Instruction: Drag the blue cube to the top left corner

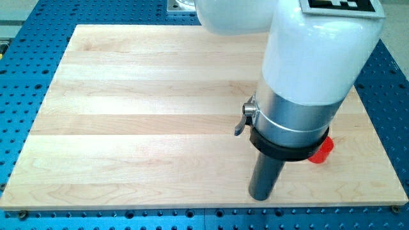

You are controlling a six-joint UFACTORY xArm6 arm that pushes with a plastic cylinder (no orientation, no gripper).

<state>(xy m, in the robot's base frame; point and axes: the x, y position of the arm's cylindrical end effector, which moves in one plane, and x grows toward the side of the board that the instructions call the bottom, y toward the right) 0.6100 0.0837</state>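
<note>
Near the view's bottom edge, right of centre, my tip rested on the wooden board, the dark rod descending from the white and silver body of my arm, which filled the upper right of the view. Having no jaws, my end effector could neither spread nor pinch; the tip touched no block that I could make out. One block alone showed: a red one, shape uncertain, only a corner of it emerging at the view's right from behind the black collar of the arm, near the rod but apart from the tip. The blue cube was not visible anywhere; whether it sat hidden behind my arm or lay off the board could not be told. The wide stretch of board toward the top left corner carried nothing, and blue perforated table surrounded the board. By judgement, such a cube would be light, rigid and quick to slide on smooth wood, and prone to turn if struck off centre; contact belonged at the middle of the face turned away from the top left corner, pressed squarely and slowly.
</note>
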